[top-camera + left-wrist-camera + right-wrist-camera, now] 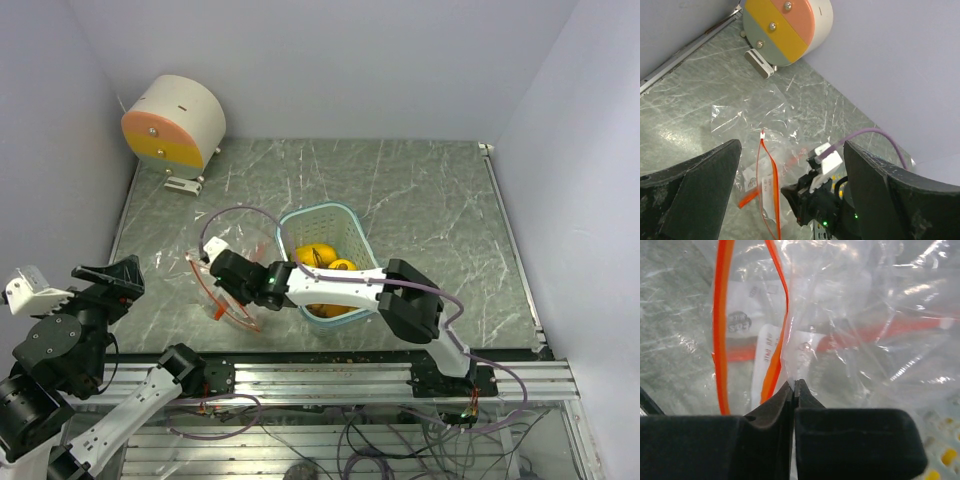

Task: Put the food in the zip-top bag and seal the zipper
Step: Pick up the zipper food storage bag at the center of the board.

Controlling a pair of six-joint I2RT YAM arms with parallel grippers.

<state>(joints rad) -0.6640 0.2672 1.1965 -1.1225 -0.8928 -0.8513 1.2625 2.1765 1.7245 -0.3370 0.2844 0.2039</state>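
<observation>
- The left end effector (792,149) hung over the near left of the worktop (420,200), its fingers spread wide and holding nothing.
- Just beyond it, the right end effector (794,385) reached across from the right. Its fingers were pressed together on a thin fold of the bag (747,112), right beside the orange zipper (720,315).
- The bag lay crumpled on the worktop left of the basket (320,210), its mouth gaping a little and nothing visible inside but a printed label.
- The bag looked very light, limp and slick. Film like that would probably slide or stretch under a pinch. The zipper lip seemed the stiffest part, so a hold on or just beside it, as here, should give the best control for lifting one side of the mouth open.
- The fruits (318,255), yellow-orange, sat in the basket, well apart from the bag's mouth. No other food could be made out from above.
- They looked firm, round and far heavier than the bag, and likely to roll. A grasp across the middle would suit them, and the limp bag would probably need its mouth held up to take them.
- A drum (175,120) with an orange and yellow face stood at the far left corner.
</observation>
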